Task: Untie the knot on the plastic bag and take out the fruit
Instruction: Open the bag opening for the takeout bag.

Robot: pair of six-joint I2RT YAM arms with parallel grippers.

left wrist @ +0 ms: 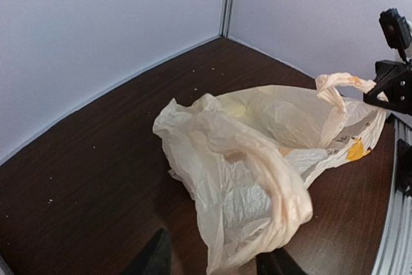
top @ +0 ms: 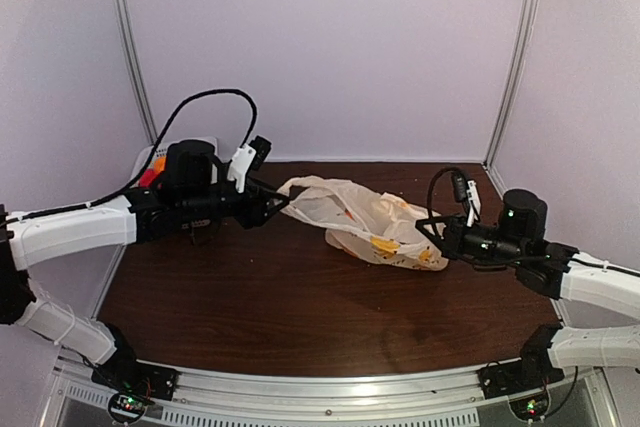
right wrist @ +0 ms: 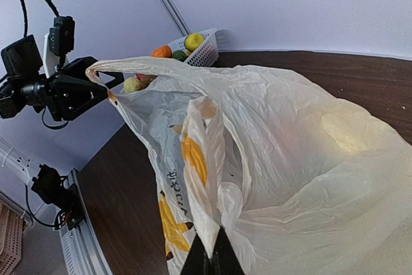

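Note:
The cream plastic bag (top: 360,212) is stretched between my two grippers above the table. My left gripper (top: 276,203) is at its left end. In the left wrist view its fingers (left wrist: 153,259) stand apart, with a twisted handle loop (left wrist: 283,191) hanging between them. My right gripper (top: 432,231) is shut on a fold of the bag's other handle (right wrist: 209,178). The bag (right wrist: 290,146) gapes open between the handles, and I see no tied knot. A yellowish shape (left wrist: 235,109) shows faintly through the plastic; I see no fruit inside.
A white slotted basket (right wrist: 205,53) holding orange, yellow and green pieces stands at the back left corner, behind my left arm (top: 150,162). Grey walls close the table on the left, back and right. Metal rails run along the front edge.

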